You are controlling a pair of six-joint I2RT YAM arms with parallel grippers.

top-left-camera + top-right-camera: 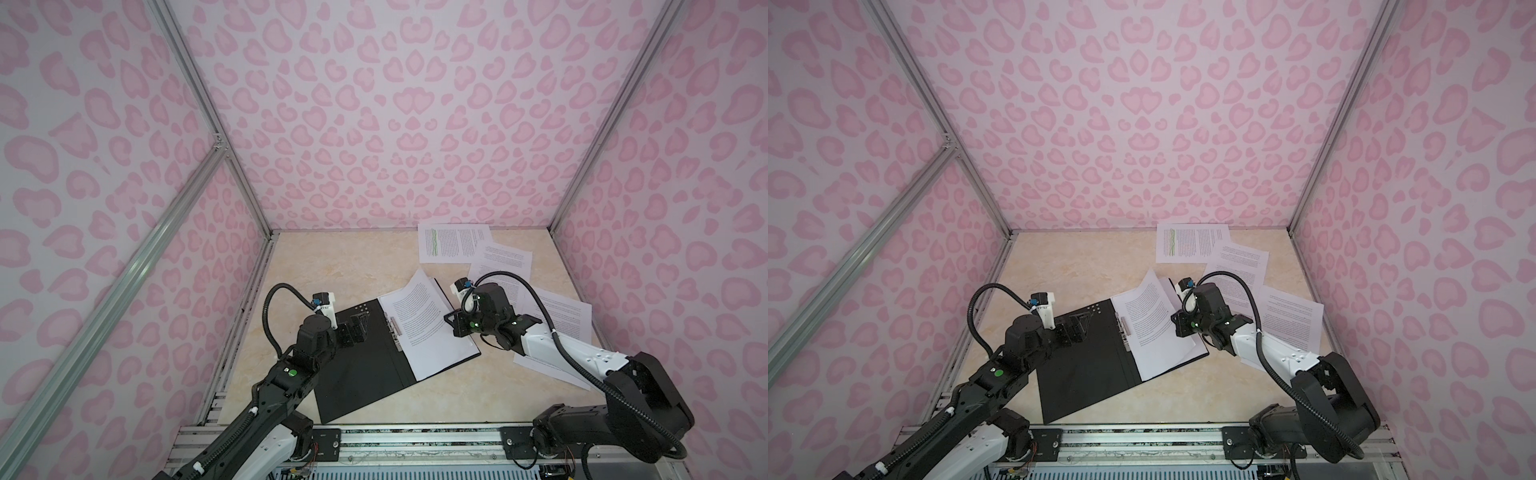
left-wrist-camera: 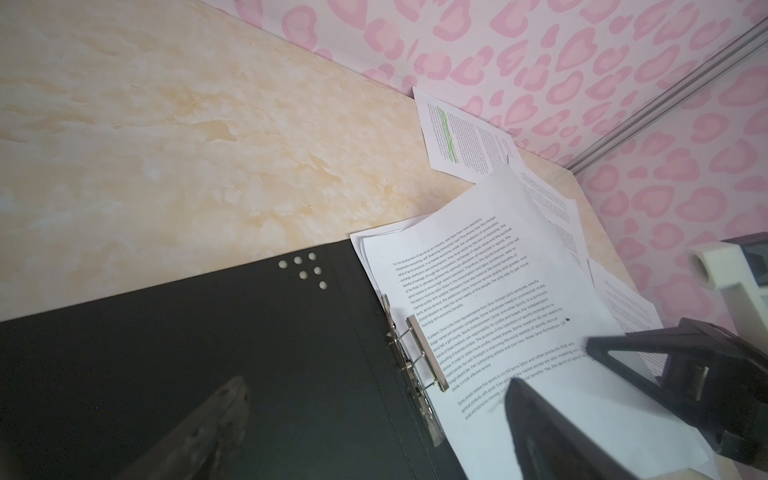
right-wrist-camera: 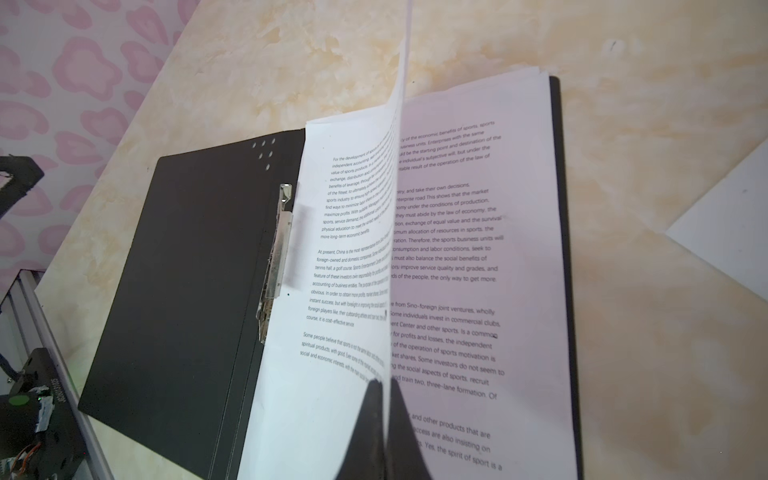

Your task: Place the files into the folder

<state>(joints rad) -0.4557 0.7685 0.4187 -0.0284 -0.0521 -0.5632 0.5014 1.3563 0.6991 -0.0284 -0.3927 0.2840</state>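
Observation:
The folder (image 1: 361,374) (image 1: 1084,374) lies open on the table, black inside, with a metal clip (image 1: 395,332) (image 3: 278,249) along its spine. A few white printed files rest on its right half (image 3: 478,249). My right gripper (image 1: 448,319) (image 3: 384,380) is shut on the edge of the top sheet (image 1: 419,303) (image 3: 353,249), which stands raised and bowed over the stack. My left gripper (image 1: 358,328) (image 2: 374,390) hovers open above the folder's bare left half. More files lie loose at the back right, one with green highlighting (image 1: 451,243) and another (image 1: 503,259) overlapping it.
Further sheets (image 1: 561,316) lie under my right arm near the right wall. Pink patterned walls close in the left, back and right sides. An aluminium rail (image 1: 415,440) runs along the front edge. Bare marble tabletop (image 1: 332,266) lies behind the folder.

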